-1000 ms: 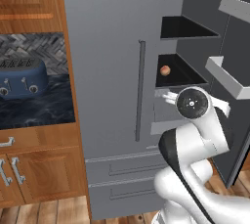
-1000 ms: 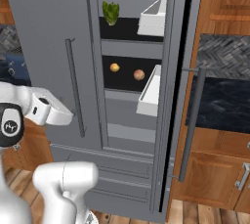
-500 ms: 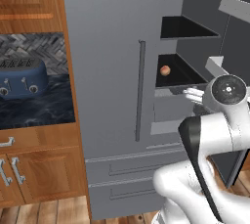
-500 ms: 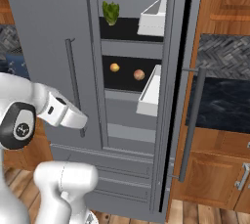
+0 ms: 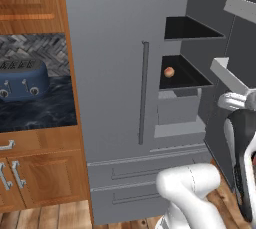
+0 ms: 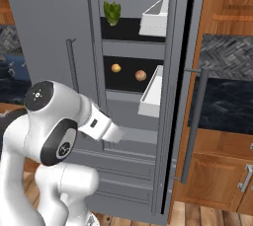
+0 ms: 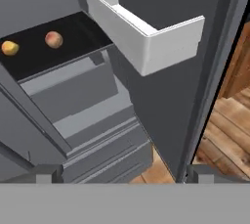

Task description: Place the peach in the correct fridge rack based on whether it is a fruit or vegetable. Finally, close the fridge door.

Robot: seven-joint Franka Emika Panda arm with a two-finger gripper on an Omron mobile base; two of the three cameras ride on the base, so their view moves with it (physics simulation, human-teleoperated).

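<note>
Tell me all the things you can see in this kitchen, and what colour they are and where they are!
round pinkish peach: one, on the lower glossy black fridge rack
round yellow-orange fruit: one, same rack, left of the peach
leafy green vegetable: one, upper black rack
white box bins: two, on the open grey fridge door
blue toaster: one, dark counter, left
wooden cabinets: brown, both sides
two-finger gripper: one, light grey tips, open, empty
</note>
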